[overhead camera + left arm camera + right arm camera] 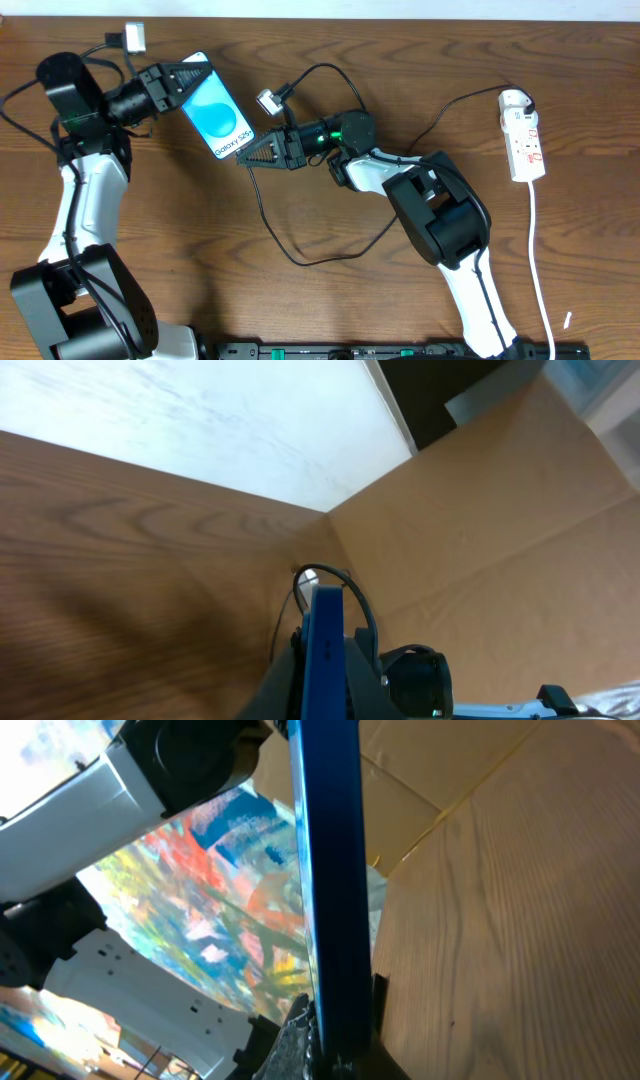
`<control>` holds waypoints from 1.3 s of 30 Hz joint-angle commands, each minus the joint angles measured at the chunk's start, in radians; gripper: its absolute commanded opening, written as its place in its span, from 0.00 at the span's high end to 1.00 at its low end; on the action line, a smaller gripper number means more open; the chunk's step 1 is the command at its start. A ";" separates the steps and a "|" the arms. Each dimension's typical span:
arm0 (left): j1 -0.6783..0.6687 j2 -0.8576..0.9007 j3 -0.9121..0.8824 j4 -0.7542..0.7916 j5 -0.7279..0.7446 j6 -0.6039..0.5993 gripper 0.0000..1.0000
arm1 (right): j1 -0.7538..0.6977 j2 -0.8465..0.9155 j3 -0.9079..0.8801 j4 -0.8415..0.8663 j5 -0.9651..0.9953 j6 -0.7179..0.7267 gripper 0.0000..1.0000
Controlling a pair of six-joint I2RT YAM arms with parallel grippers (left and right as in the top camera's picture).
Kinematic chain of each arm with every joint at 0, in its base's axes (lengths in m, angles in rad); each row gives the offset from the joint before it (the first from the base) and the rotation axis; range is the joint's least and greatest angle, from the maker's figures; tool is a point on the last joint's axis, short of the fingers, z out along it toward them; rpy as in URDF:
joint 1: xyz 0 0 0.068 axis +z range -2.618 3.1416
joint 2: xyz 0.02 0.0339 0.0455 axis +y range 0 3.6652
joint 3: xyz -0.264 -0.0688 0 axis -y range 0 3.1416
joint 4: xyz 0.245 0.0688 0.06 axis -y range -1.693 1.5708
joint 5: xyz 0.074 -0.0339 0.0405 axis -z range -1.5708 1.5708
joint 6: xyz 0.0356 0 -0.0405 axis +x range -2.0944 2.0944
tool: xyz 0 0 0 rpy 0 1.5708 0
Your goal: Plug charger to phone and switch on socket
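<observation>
- Left gripper (195,80) is clamping the phone (218,115) by its upper end, at the upper left of the table (200,250).
- Phone screen is facing up at the overhead camera, lit blue, with the dark text at the lower end, towards the right arm.
- In the left wrist view the phone (325,650) is showing edge-on between the fingers.
- Right gripper (255,153) is closed, its tip touching the phone's lower end.
- The charger (300,260) is running straight into those fingertips, so it's gripping the cable end. The plug tip is hidden, so I can't tell if it's seated in the port.
- In the right wrist view the phone edge (330,870) is filling the middle of the frame, right at the fingers.
- The rest of the charger cable is looping down across the table, then up right to the top end of the socket (524,140).
- Socket is lying flat at the far right, well apart from both grippers, its white cord (537,250) trailing down. The switch is too small to read.
</observation>
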 commanded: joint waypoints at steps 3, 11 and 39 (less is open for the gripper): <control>0.050 -0.019 -0.002 0.009 0.002 -0.028 0.93 | 0.007 0.000 0.019 -0.049 -0.003 -0.072 0.99; 0.064 -0.019 -0.002 0.009 0.001 -0.034 0.93 | 0.014 0.000 0.019 -0.103 -0.011 -0.108 0.99; 0.143 -0.019 -0.002 0.009 0.192 -0.160 0.92 | -0.086 0.000 0.018 -1.065 0.141 -0.703 0.99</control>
